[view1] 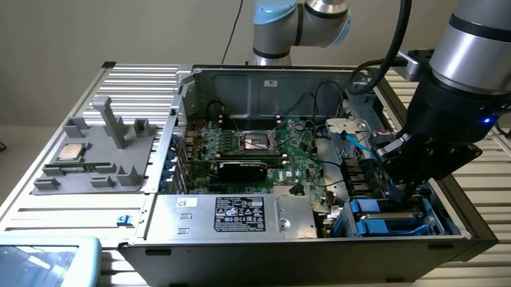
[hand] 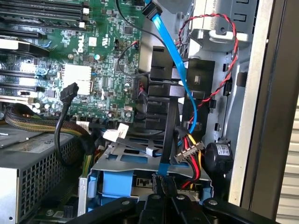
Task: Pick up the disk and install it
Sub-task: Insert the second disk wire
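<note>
Disk seated in the computer case's drive cage.
It lies flat, long axis across the case's front corner; gripper fingers pressed together just above it.

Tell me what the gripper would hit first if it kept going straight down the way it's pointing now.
Probably the blue-bracketed disk in the drive cage, directly beneath the shut gripper. The black cable there might be brushed first; depth is unclear.

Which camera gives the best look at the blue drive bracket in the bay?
The exterior view: the blue drive bracket shows from above in the case's corner, below the gripper. The wrist view catches just its blue front behind metal and cables.
</note>
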Motion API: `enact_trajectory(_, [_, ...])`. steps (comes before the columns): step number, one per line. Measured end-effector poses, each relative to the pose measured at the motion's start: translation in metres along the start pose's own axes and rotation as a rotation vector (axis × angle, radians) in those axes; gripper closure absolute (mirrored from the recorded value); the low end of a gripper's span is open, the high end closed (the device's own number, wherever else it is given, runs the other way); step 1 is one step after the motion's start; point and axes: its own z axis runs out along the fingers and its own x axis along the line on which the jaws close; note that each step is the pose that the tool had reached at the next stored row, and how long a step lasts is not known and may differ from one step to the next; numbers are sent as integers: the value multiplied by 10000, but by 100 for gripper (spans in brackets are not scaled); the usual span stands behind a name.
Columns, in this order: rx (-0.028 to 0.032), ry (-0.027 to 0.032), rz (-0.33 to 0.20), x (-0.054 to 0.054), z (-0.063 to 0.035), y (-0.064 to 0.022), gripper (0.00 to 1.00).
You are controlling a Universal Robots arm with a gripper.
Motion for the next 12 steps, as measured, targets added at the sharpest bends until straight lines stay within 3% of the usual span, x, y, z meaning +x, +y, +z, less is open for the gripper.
enact_trajectory(3, [0,6,0,-2,-36,-4,89])
enact_trajectory(7, [-2,48,-3,-85,-37,-15,89])
enact_trajectory(12, [-3,51,-3,-88,-10,-15,89])
